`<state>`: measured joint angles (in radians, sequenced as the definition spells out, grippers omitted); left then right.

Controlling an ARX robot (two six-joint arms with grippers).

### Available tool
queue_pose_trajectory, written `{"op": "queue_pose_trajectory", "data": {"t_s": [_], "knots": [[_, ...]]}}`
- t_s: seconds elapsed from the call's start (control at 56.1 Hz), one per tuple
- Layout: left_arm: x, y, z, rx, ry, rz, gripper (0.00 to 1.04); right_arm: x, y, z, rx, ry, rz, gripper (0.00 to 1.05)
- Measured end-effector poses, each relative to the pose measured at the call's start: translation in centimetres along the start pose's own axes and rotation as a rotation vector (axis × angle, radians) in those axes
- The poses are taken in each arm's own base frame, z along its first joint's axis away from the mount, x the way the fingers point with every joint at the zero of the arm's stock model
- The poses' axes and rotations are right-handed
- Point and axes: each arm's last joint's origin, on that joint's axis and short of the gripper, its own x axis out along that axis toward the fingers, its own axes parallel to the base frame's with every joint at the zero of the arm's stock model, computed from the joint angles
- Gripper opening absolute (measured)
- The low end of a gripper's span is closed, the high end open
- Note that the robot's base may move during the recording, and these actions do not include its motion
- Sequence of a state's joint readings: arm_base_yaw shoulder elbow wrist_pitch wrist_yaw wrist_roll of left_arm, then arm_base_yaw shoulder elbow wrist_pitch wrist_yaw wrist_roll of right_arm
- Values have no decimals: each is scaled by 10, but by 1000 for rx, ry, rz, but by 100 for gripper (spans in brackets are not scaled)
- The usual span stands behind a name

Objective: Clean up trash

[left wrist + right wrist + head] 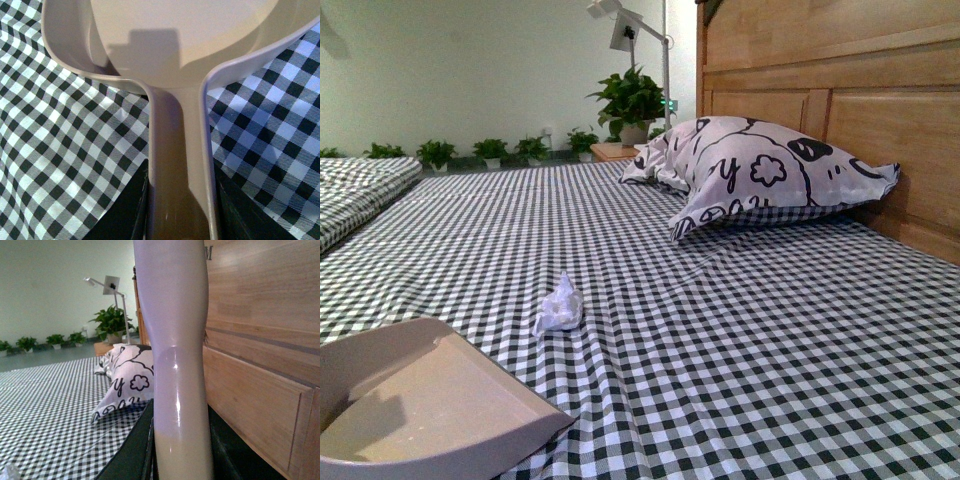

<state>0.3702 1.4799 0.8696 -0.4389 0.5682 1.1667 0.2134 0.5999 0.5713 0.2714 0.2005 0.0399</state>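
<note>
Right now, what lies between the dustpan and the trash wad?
Nothing but bare checked sheet: the front view shows the dustpan and the trash apart, with no object between them.

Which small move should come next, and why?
Probably slide the dustpan forward and rightward, up to the wad. The left gripper is shut on the dustpan's handle, and the wad lies on the sheet ahead of the dustpan, not touching it. The right gripper holds a pale handle, its working end out of view.
</note>
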Motion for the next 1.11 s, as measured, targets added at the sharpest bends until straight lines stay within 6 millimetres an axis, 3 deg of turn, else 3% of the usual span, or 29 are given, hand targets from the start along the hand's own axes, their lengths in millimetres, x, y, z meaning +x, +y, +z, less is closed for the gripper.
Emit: {"op": "queue_pose_trajectory", "data": {"t_s": [0.16,0.232,0.374,0.553,0.695,0.891,1.105], "knots": [[0,0,0,3,1,0,29,20,20,-4,-47,389,138,21],[0,0,0,4,1,0,29,32,30,-13,-63,452,187,21],[0,0,0,8,1,-1,29,79,60,-33,-110,543,272,21],[0,0,0,11,1,-1,29,159,100,-88,-307,642,265,21],[0,0,0,13,1,-1,29,202,121,-134,-430,727,246,21],[0,0,0,14,1,-1,29,230,139,-184,-540,802,222,21],[0,0,0,15,1,-1,29,239,164,-207,-606,840,254,21]]}}
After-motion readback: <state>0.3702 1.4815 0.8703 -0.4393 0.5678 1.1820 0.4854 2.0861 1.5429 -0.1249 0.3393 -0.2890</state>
